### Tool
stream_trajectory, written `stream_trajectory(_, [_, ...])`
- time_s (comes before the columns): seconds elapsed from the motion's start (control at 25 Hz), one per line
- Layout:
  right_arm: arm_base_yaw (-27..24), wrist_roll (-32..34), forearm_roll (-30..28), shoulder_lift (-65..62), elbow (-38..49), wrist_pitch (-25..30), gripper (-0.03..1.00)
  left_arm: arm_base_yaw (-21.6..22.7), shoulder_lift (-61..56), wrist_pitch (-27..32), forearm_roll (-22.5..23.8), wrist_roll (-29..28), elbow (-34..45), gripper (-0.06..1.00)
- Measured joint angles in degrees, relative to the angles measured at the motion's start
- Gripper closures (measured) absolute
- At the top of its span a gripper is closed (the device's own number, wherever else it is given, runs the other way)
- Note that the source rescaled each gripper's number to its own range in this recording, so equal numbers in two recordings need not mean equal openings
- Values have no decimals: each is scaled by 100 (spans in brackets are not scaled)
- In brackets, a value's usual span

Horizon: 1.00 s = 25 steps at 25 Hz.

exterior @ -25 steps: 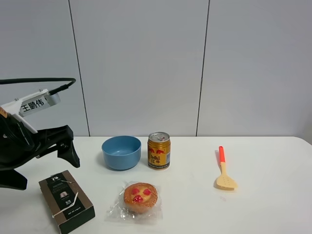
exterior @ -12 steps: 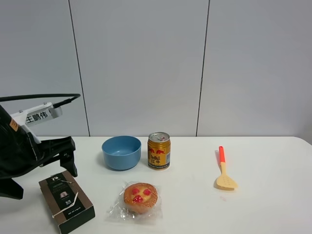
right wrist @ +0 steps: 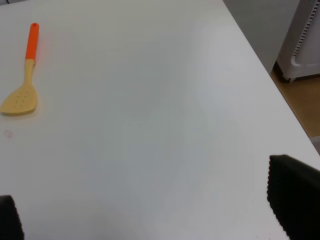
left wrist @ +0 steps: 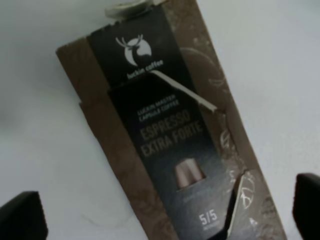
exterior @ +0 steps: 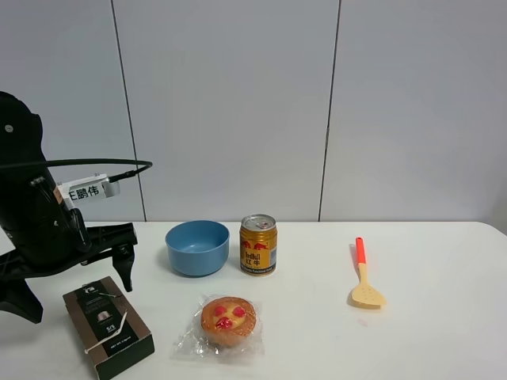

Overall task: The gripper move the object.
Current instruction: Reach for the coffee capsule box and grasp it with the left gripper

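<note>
You're hovering the left gripper (exterior: 119,261), fingers spread and empty, at the box's (exterior: 107,324) 12 o'clock end. The box is lying skewed, so clamping risks twisting it.

place: robot lab | cues: robot arm (exterior: 28,226); bare white table (exterior: 444,340); grey wall panels (exterior: 230,103)

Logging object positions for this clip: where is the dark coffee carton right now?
In the exterior high view the carton lies flat at front left, left of the wrapped pastry, beneath the open left tool.
</note>
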Motion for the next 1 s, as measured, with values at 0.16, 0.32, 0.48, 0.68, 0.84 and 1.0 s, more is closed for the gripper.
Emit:
stream_trajectory(0.16, [0,0,0,0,0,0,-3,-4,18,-253,-5,-383,-20,-5])
stream_trajectory(0.32, [0,0,0,0,0,0,-3,-4,18,-459,-5,-933,-20,-5])
stream_trajectory(0.48, [0,0,0,0,0,0,-3,-4,18,-482,128,-1470,-20,-5])
stream_trajectory(0.68, [0,0,0,0,0,0,-3,-4,69,-309,542,-2004,-20,-5])
stream_trajectory(0.84, [0,0,0,0,0,0,-3,-40,241,-302,598,-2078,-20,-5])
stream_trajectory(1.0, [0,0,0,0,0,0,-3,-152,429,-331,598,-2085,-96,-5])
